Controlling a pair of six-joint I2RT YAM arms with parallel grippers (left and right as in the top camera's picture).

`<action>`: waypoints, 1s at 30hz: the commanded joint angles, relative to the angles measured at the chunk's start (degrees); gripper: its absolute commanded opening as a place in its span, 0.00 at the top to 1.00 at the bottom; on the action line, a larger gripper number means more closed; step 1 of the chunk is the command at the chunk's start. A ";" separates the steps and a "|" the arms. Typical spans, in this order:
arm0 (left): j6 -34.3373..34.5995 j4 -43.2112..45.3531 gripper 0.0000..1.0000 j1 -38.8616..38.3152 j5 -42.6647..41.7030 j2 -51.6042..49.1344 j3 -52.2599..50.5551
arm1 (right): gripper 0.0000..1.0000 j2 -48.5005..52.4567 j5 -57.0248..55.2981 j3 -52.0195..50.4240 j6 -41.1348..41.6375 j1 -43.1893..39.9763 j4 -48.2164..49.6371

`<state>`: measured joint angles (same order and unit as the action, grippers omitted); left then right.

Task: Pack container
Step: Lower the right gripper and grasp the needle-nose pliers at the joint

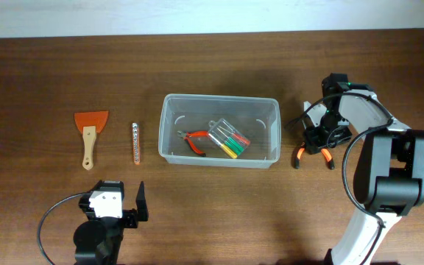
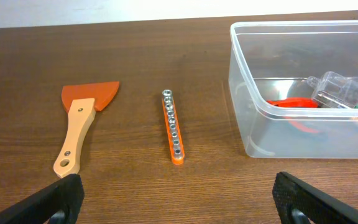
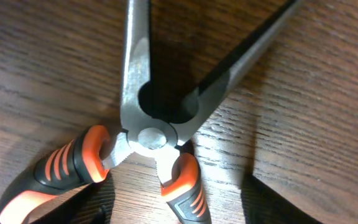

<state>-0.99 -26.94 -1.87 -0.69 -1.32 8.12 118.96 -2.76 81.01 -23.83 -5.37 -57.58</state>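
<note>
Clear plastic, the container sits at the centre of the overhead frame on the brown surface, holding red pliers and a screwdriver case. Just right of it, the right tool hangs over orange-handled pliers; its fingers are apart. At lower left, the left tool stands wide apart, grasping nothing.
</note>
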 commanded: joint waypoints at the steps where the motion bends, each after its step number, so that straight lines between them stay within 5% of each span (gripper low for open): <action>1: 0.15 0.15 0.01 -0.28 -0.63 0.33 -0.39 | 0.46 3.23 1.84 -1.09 0.31 -0.33 0.37; 8: 0.15 0.15 0.01 -0.28 -0.63 0.33 -0.39 | 0.46 3.23 1.84 -1.09 0.31 -0.33 0.37; 19: 0.15 0.15 0.01 -0.28 -0.63 0.33 -0.39 | 0.63 3.23 1.84 -1.09 0.31 -0.28 0.39; 30: 0.15 0.15 0.01 -0.28 -0.63 0.33 -0.39 | 0.69 3.23 1.84 -1.09 0.33 -0.28 0.39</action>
<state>-0.99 -26.94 -1.87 -0.69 -1.32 8.12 118.96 -2.76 81.01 -23.79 -5.58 -57.58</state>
